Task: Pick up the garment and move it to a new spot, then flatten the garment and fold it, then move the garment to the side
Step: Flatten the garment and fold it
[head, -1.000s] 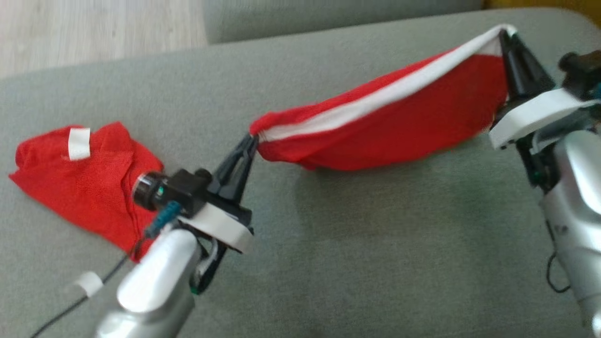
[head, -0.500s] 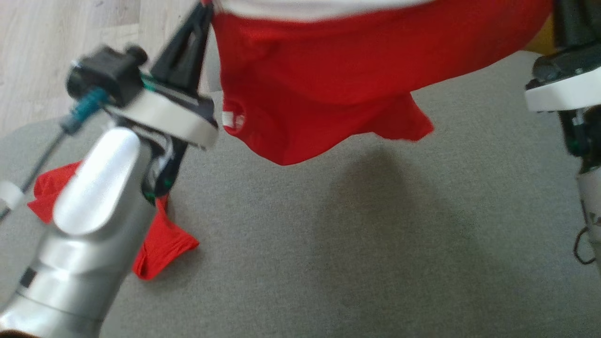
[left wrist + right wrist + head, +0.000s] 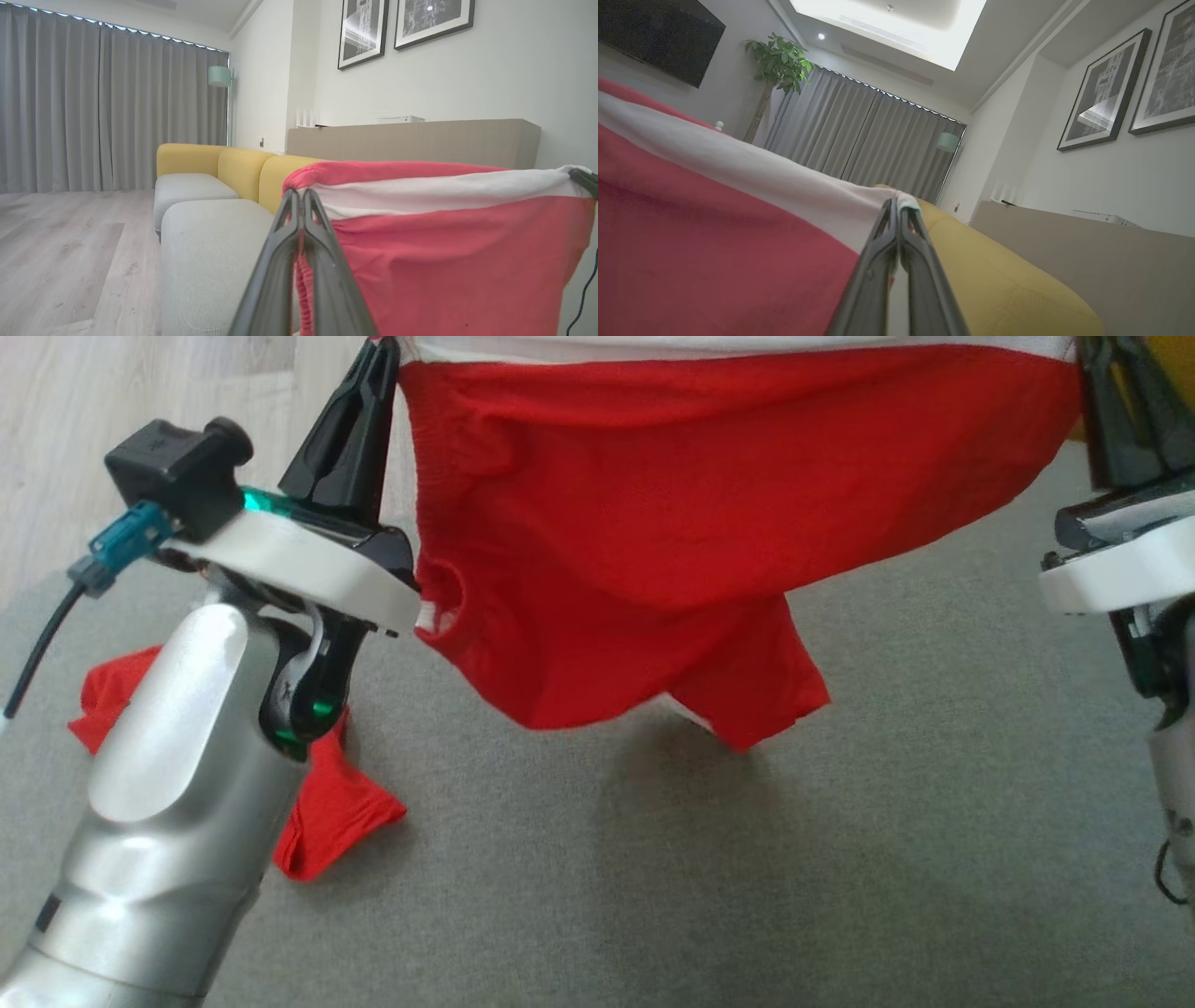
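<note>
Head view, upper left: pale wood floor [image 3: 140,392]. Below it a grey cushion [image 3: 747,877] runs across the whole lower frame. At lower left a second red cloth [image 3: 336,807] lies crumpled on the cushion, partly behind the silver left forearm [image 3: 177,821].

Top, left of centre: left pincer [image 3: 378,355], dark fingers pointing up the frame, clamped on the upper left corner of the garment [image 3: 709,504]. In the left wrist view the two fingers meet at their tips, with red cloth and white band gathered between them. A yellow sofa [image 3: 210,163] stands behind, at mid frame.

Centre: the garment is a pair of red shorts with a white side stripe. The stripe lies along the top edge of the frame, stretched between the two pincers. The body hangs down from it, lowest just right of centre, and appears clear of the cushion, with a shadow beneath. A small white patch sits at its left edge, beside the left pincer's white mount.

Upper right: right pincer [image 3: 1116,411], its tips cut off by the top edge of the frame. In the right wrist view its fingers are pressed together on the end of the stripe, and red cloth spreads across the lower left of that frame.
</note>
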### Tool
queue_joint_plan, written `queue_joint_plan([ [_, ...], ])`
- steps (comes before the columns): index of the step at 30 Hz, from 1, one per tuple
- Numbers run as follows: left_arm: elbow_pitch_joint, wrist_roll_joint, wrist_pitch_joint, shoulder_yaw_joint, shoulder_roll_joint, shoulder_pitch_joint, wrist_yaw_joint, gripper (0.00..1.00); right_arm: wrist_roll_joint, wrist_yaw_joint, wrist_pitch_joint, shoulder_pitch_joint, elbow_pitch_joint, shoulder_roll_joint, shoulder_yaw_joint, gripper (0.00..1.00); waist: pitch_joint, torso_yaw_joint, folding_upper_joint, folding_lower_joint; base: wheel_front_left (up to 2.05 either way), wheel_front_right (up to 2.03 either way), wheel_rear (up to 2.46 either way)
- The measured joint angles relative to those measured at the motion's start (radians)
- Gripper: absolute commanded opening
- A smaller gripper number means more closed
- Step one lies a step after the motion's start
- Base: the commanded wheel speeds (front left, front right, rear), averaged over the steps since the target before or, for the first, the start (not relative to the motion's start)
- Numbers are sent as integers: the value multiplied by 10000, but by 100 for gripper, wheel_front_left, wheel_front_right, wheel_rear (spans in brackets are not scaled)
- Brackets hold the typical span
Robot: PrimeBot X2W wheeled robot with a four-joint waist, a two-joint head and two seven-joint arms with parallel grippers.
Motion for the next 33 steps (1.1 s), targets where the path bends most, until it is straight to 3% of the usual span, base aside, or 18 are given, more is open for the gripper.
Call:
queue_joint_plan([
  [9,13,-190,884,17,226,-900,-188,0,552,0,700,-602,163,-21,192,0,955,54,0,0,0,0,0],
  [15,1243,-123,1262,50,370,-3281,-506,0,813,0,823,-3429,1824,-56,485,0,2199,-38,0,2,0,0,0],
  [20,2798,178,593,299,368,-5479,-621,0,614,0,305,-6119,3695,374,865,0,3331,-233,0,4,0,0,0],
  [25,4125,587,-543,236,186,-7163,-803,0,-105,0,-805,-7887,5235,825,213,0,4288,-449,-1,5,0,0,0],
  [29,4905,616,-1430,-71,-52,-7363,-882,0,-583,0,-1237,-8086,6251,1126,-56,0,4690,-587,-1,5,0,0,0],
  [33,5062,-82,-1877,-913,-249,-6729,-882,0,-602,0,-1396,-7659,7070,1191,29,0,4705,-578,-1,0,0,0,0],
])
